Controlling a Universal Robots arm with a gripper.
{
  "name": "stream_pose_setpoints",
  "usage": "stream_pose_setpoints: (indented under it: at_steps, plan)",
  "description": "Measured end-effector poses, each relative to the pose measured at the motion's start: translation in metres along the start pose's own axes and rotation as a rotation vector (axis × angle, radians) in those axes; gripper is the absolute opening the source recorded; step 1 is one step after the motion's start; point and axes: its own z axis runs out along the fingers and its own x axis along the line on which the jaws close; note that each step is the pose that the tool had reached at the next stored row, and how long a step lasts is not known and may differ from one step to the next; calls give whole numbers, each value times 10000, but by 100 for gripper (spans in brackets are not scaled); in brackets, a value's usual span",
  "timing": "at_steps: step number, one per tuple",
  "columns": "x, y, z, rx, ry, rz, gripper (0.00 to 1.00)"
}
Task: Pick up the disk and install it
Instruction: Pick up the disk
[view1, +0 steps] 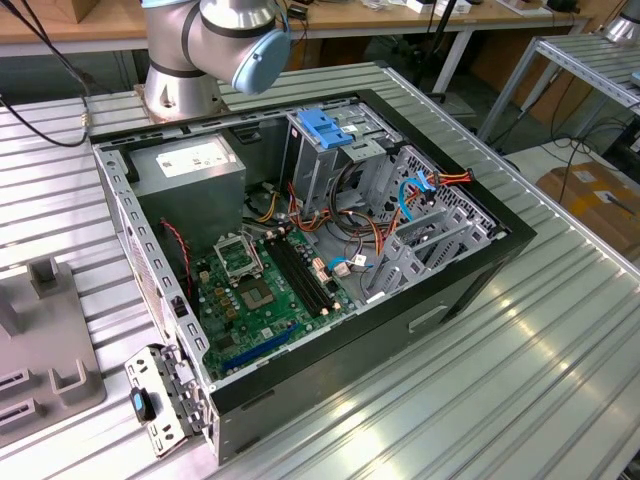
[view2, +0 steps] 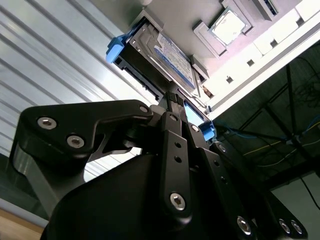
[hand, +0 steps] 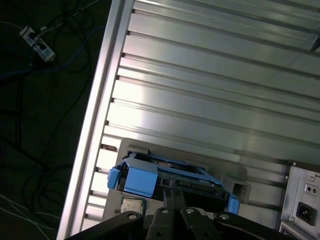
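Note:
The disk (view2: 167, 55), silver-grey with a blue-banded white label, stands upright in a blue plastic carrier (view2: 116, 48) on a grey holder (view2: 175, 12) at the edge of the ribbed metal table. In the first wrist view the disk (hand: 192, 184) shows its connector edge inside the blue carrier (hand: 140, 177). My gripper (view2: 173, 96) hangs just at the disk's near edge, its two black fingers pressed together with nothing visible between them; in the first wrist view the gripper (hand: 173, 194) stands over that same edge.
An open computer case (view1: 505, 245) lies on the table with a motherboard (view1: 265, 285), a grey power-supply box (view1: 190, 165) and a metal drive cage with a blue handle (view1: 325, 125). A processor chip (view2: 229, 27) sits beside the disk on the holder. The table edge (hand: 95, 125) runs close by.

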Motion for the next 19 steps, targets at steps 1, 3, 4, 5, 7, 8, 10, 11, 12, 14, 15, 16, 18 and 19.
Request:
stream_pose_setpoints:
  at_steps: [1, 3, 4, 5, 7, 8, 10, 11, 12, 14, 15, 16, 18, 19]
  plan:
    - [0, 0, 0, 0, 0, -18, 11]
    - [0, 0, 0, -2, 1, -66, 11]
    - [0, 0, 0, -2, 2, -83, 11]
    - [0, 0, 0, -2, 2, -94, 11]
    - [0, 0, 0, -3, 2, -107, 11]
    - [0, 0, 0, -3, 2, -111, 11]
    - [0, 0, 0, -3, 2, -113, 11]
    - [0, 0, 0, -3, 2, -115, 11]
    - [0, 0, 0, -3, 3, -124, 11]
    - [0, 0, 0, -3, 3, -137, 11]
    - [0, 0, 0, -4, 3, -142, 11]
    - [0, 0, 0, -3, 3, -147, 11]
    - [0, 0, 0, -4, 4, -155, 11]
    - [0, 0, 0, -4, 3, -159, 11]
